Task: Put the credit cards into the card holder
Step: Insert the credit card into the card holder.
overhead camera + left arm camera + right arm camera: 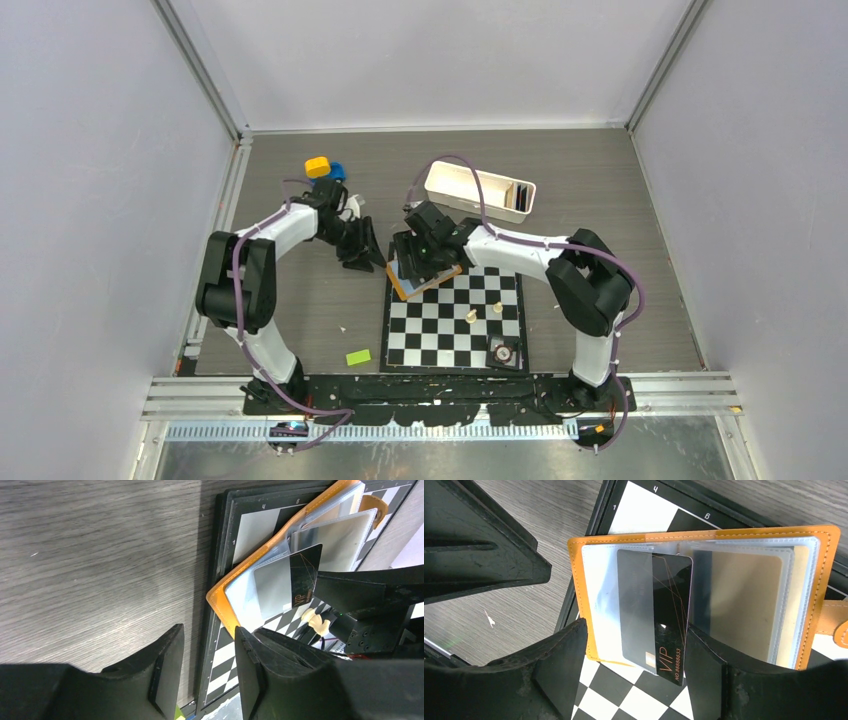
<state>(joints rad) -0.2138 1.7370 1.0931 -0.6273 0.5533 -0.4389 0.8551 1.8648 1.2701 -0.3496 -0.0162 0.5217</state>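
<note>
The orange card holder [579, 580] lies open on the chessboard's [450, 320] far left corner, a black credit card [656, 615] partly inside a clear sleeve. The right end effector [636, 650] straddles it, spread. The left end effector [207, 665], spread and empty, hovers over the surface [100, 555] beside the board.

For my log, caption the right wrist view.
Open right gripper straddles black VIP card partly inside the open card holder.

holder [704, 533]: is showing orange, with pale stitching
card [659, 615]: is showing black, with thin gold lines and gold "VIP"
board [450, 325]: is showing black-and-white checks
table [100, 555]: is showing grey wood grain
tray [470, 190]: is showing white
block [358, 357]: is showing green
</note>
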